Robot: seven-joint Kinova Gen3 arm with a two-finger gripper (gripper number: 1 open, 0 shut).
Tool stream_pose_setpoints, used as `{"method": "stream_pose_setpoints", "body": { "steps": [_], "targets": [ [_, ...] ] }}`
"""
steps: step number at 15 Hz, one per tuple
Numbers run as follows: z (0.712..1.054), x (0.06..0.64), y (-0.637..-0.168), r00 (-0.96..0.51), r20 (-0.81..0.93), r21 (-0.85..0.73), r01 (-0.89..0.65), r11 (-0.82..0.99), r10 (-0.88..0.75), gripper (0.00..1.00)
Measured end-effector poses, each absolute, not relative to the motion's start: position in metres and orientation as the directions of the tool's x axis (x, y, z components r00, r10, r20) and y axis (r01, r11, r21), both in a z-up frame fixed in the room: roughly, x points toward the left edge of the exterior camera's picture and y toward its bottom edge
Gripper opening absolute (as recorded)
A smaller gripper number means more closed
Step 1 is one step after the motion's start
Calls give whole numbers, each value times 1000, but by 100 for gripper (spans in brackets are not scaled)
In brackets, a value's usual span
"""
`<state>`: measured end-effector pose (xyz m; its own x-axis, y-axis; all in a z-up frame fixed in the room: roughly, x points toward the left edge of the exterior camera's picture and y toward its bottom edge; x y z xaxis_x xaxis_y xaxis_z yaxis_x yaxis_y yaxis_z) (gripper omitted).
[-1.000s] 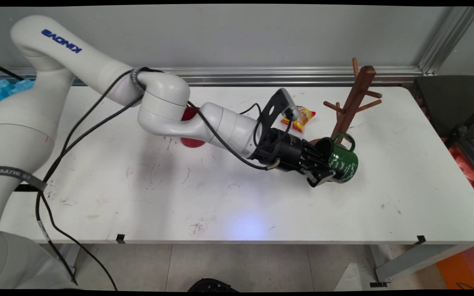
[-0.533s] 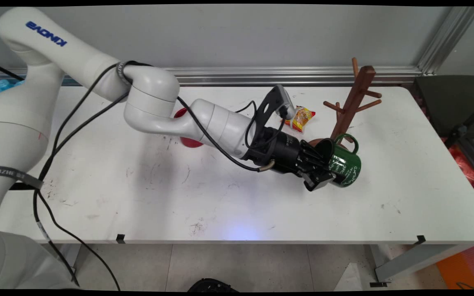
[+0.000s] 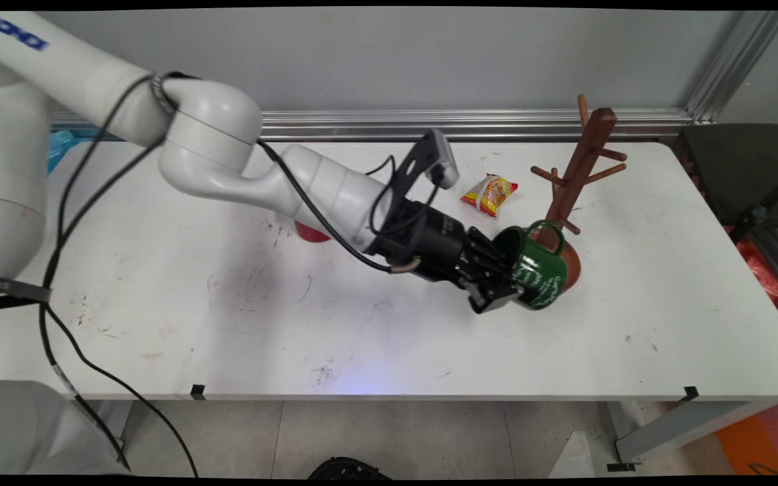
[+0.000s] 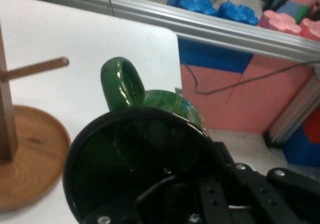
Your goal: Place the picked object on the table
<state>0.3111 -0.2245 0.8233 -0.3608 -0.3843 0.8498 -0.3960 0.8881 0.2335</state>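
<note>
The green mug (image 3: 539, 273) is pinched at its rim by the gripper (image 3: 497, 287), one finger inside the mouth and one outside, and lies tilted on its side with the handle up. It sits at about four o'clock from the table's (image 3: 362, 324) middle, over the round wooden base of the mug tree (image 3: 581, 162). Over the last second the arm has drawn back toward nine o'clock, carrying the mug with it, so the mug now covers less of the base and its handle is near a low peg. The hand view shows the mug's dark inside with nothing in it. A snack packet (image 3: 489, 194) lies at eleven o'clock from the mug; a red thing (image 3: 310, 233), half hidden by the arm, lies well apart at nine o'clock.
</note>
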Motion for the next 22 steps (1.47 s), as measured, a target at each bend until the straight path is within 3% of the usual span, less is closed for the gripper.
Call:
{"method": "stream_pose_setpoints", "body": {
  "steps": [5,11,22],
  "targets": [
    [842,336,-208,-441,812,185,-425,886,-381,0],
    [854,402,-212,-609,643,34,-582,813,-464,0],
    [897,425,-210,-719,521,-16,-546,838,-460,0]
  ]
}}
